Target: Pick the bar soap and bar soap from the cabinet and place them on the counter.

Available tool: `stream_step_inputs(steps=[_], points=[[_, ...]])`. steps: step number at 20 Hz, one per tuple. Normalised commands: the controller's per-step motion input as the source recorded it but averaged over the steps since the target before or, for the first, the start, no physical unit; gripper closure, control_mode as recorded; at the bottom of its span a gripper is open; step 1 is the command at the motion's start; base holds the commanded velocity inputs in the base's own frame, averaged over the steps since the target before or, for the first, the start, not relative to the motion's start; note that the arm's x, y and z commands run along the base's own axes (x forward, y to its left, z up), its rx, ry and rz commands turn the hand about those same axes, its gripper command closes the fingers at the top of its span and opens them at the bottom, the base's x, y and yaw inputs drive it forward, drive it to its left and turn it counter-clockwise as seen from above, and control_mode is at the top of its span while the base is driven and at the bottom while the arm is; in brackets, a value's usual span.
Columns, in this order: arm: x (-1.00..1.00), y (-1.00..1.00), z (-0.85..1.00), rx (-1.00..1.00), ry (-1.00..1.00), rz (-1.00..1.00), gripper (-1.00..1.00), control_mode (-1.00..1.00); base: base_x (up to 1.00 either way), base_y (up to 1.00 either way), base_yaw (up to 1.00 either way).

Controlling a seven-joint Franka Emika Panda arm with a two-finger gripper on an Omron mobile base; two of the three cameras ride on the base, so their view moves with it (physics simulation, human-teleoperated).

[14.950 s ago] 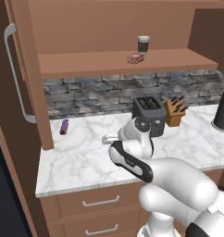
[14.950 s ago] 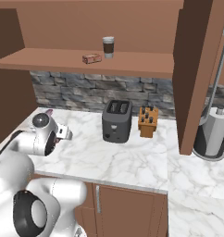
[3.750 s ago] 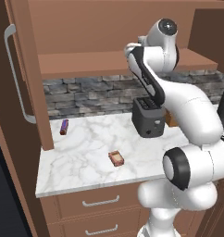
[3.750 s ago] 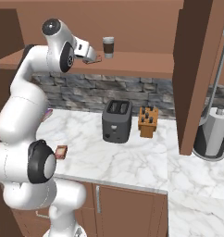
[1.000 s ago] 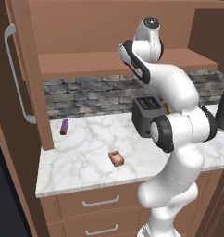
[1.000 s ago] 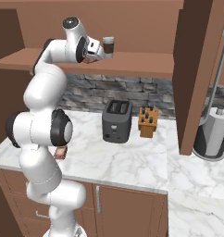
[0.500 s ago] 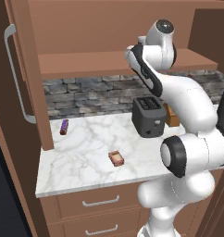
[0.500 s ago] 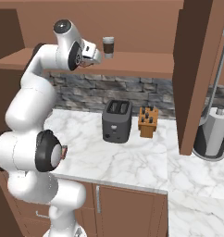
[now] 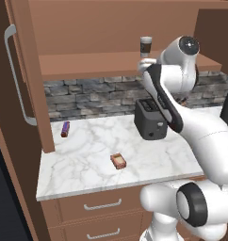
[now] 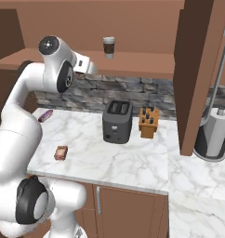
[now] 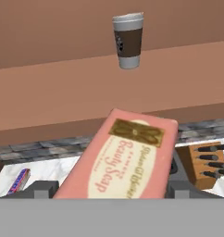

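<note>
One bar soap (image 11: 123,157), pink-faced with a reddish rim, fills the lower hand view, tilted and held in front of the cabinet shelf (image 11: 63,92). My gripper (image 11: 111,190) is shut on it, its tips showing at either side. The hand (image 9: 147,62) hangs at the shelf's front edge, just below the paper cup (image 9: 145,45), and it also appears in the right base view (image 10: 89,66). The other bar soap (image 9: 118,161) lies flat on the white marble counter (image 9: 83,146) near its front edge, also seen from the right (image 10: 61,152).
A black toaster (image 10: 116,122) and a knife block (image 10: 148,122) stand at the back of the counter. A purple-and-red stick (image 9: 65,128) lies by the open cabinet door (image 9: 14,99). A paper towel holder (image 10: 214,135) stands far right.
Since the oldest frames, one bar soap has come to lie on the counter and the other has left the shelf in my gripper. Over the last second the hand has dropped slightly from the shelf.
</note>
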Motion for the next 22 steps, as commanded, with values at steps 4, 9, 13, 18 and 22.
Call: stream_step_inputs(steps=[4,9,13,18,22], points=[[-0.68,0.00,-0.07,0.00,-0.03,0.00,1.00,-1.00,0.00,0.00,0.00],[-0.43,0.00,-0.09,0.00,0.00,0.00,1.00,-1.00,0.00,0.00,0.00],[-0.11,0.00,-0.10,0.00,0.00,0.00,1.00,-1.00,0.00,0.00,0.00],[-0.25,0.00,-0.07,0.00,0.00,0.00,1.00,-1.00,0.00,0.00,0.00],[-0.16,0.00,-0.27,0.00,0.01,0.00,1.00,-1.00,0.00,0.00,0.00]])
